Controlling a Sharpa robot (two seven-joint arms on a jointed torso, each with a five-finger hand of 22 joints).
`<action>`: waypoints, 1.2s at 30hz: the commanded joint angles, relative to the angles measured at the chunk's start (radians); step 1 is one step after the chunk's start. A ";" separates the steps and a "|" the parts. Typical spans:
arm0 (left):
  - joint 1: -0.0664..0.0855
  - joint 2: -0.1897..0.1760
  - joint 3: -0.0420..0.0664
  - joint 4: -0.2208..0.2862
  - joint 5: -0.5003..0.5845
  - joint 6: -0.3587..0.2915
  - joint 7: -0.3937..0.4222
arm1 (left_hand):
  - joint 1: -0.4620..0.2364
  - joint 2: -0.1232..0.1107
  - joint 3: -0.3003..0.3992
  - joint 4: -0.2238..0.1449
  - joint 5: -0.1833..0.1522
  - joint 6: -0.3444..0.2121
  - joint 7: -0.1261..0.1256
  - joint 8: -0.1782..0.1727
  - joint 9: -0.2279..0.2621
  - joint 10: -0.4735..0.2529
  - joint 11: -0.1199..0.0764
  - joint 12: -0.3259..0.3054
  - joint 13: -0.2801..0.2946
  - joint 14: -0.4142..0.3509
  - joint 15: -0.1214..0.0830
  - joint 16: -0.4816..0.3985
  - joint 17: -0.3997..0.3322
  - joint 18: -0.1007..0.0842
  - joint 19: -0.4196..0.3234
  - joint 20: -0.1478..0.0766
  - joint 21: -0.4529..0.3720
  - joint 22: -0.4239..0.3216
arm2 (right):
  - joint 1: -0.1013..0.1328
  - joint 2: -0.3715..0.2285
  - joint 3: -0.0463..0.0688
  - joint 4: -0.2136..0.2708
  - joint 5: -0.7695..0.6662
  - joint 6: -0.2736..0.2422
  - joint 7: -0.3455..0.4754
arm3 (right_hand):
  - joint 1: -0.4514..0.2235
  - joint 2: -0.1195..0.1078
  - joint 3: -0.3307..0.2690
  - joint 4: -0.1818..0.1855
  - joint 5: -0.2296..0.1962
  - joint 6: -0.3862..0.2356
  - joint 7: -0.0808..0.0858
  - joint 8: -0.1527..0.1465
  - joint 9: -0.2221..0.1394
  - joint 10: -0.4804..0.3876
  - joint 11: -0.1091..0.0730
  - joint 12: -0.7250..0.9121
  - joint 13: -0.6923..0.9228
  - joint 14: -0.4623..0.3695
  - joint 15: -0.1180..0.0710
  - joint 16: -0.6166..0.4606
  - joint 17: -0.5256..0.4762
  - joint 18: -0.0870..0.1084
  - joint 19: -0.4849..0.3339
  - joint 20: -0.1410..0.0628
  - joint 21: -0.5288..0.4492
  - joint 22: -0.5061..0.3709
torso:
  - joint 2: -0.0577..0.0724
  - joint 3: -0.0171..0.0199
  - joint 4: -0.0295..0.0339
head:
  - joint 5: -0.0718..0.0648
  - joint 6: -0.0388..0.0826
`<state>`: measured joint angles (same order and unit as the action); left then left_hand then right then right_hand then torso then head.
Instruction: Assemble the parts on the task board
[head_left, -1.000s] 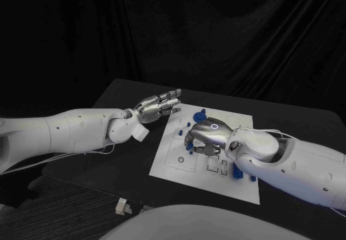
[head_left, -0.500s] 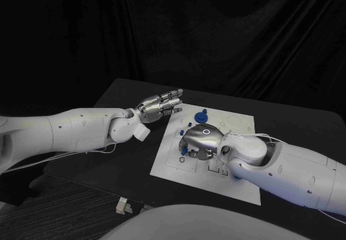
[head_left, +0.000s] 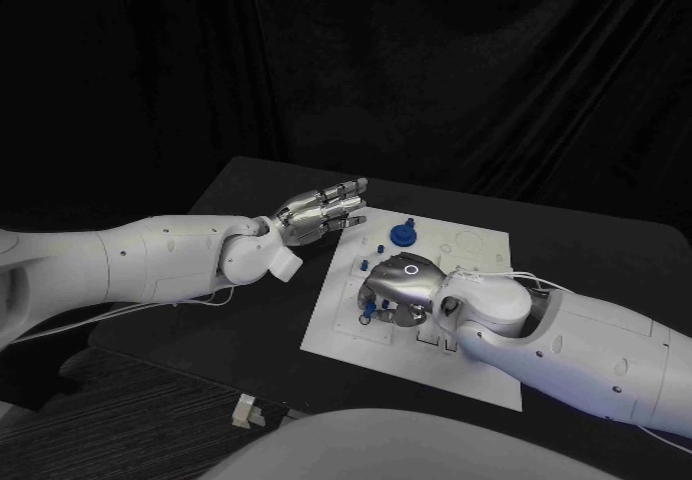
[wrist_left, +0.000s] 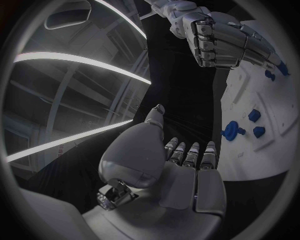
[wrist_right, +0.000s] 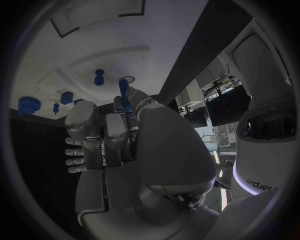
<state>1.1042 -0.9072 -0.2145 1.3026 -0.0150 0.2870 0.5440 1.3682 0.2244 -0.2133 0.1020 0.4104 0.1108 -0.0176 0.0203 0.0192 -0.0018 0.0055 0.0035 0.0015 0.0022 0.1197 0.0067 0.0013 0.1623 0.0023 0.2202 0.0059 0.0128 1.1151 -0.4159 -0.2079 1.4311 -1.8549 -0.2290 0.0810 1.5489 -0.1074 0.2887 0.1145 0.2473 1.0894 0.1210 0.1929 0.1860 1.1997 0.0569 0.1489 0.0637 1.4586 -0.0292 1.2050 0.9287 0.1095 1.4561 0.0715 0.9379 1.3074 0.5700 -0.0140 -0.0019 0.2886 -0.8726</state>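
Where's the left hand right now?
In the head view the left hand hangs open, holding nothing, over the black table just off the task board's far left corner, apart from the right hand.

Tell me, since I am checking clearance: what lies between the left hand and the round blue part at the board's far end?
Bare stretch: in the head view, only black table and white task board edge separate the left hand from the round blue part.

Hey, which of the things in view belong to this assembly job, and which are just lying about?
Job: task board; loose blue parts on it; thin blue part pinched by the right robot hand; left robot hand, open beside the board.
Lying about: black table; small pale object below its near edge.
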 joint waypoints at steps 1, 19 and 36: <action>-0.001 0.002 0.001 0.000 0.007 0.010 0.012 | -0.004 0.006 -0.005 -0.002 0.006 -0.001 0.007 0.004 0.001 0.002 -0.004 -0.003 -0.001 -0.002 0.005 -0.007 -0.001 0.011 0.002 0.005 -0.001 0.001 | -0.005 -0.001 0.001 0.005 -0.010 0.013 -0.020 | 0.002 -0.007 0.007 0.001 0.003 -0.004 0.002 -0.006 0.002 0.002 0.003 -0.003 0.001 0.002 0.004 0.003 -0.002 -0.004 -0.003 0.001 0.003 0.121 | 0.000 -0.0001 -0.0001 | -0.001 0.000; -0.001 0.005 0.001 -0.002 0.007 0.015 0.009 | -0.006 0.007 -0.006 -0.001 0.007 -0.001 0.009 0.005 0.001 0.002 -0.004 -0.003 -0.001 -0.002 0.006 -0.007 -0.001 0.011 0.002 0.006 -0.001 0.001 | -0.020 0.012 0.001 -0.003 -0.010 -0.001 -0.022 | 0.003 -0.007 0.010 -0.001 0.003 -0.005 0.002 -0.008 0.002 0.006 0.003 -0.002 0.002 0.002 0.004 0.004 0.000 -0.004 -0.003 0.001 0.004 0.121 | 0.000 0.0000 -0.0001 | -0.003 0.000; -0.001 0.009 0.001 -0.007 0.007 0.020 0.006 | -0.008 0.009 -0.006 0.000 0.007 -0.001 0.011 0.005 0.001 0.002 -0.004 -0.003 -0.001 -0.002 0.006 -0.007 -0.001 0.010 0.002 0.006 -0.001 0.001 | -0.029 0.012 0.001 -0.011 -0.010 0.040 -0.051 | -0.016 -0.025 0.029 -0.003 -0.003 -0.065 0.005 -0.053 -0.011 -0.050 0.018 -0.036 0.000 -0.012 0.016 -0.008 -0.018 -0.001 -0.015 0.010 -0.024 0.115 | 0.000 -0.0001 -0.0003 | -0.005 0.000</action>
<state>1.1042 -0.9000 -0.2145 1.2950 -0.0149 0.2923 0.5405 1.3629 0.2297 -0.2133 0.1020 0.4104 0.1072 -0.0140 0.0202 0.0190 -0.0018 0.0055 0.0034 0.0010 0.0022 0.1198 0.0067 0.0009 0.1623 0.0023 0.2202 0.0059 0.0128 1.0886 -0.4033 -0.2075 1.4190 -1.8568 -0.2137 0.0626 1.5340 -0.1240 0.3142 0.1112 0.2471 1.0265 0.1257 0.1422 0.1773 1.1541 0.0732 0.1158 0.0673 1.4463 -0.0169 1.1993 0.9121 0.1094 1.4452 0.0823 0.9161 1.3080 0.5700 -0.0140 -0.0020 0.2831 -0.8725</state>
